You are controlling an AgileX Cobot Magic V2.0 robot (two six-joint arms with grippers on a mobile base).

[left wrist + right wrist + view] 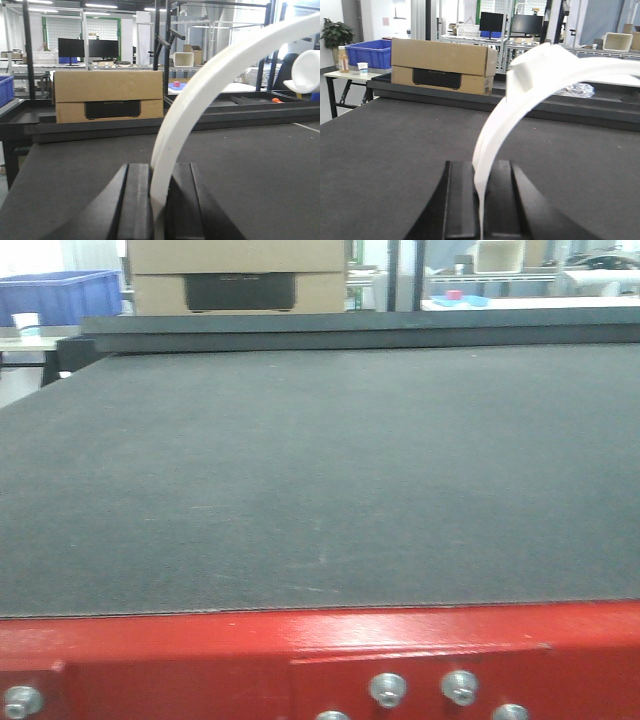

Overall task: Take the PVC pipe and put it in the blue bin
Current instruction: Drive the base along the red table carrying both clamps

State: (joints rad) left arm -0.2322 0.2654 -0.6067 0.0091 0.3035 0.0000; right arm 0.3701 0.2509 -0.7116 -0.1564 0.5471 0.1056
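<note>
Above the tabletop [320, 470], with the blue bin [370, 52] off at ten o'clock, the white pipe [200, 95] is clenched by the left end effector [159, 185] and the right end effector [481, 185] (thin-edge grips), so a swing could twist it loose.

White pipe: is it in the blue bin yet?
Not yet. Grabbing looks done: the left jaws are shut on a curved white PVC pipe, and the right jaws grip one too. Left to do: carrying it to the blue plastic bin, which sits beyond the black table.
</note>
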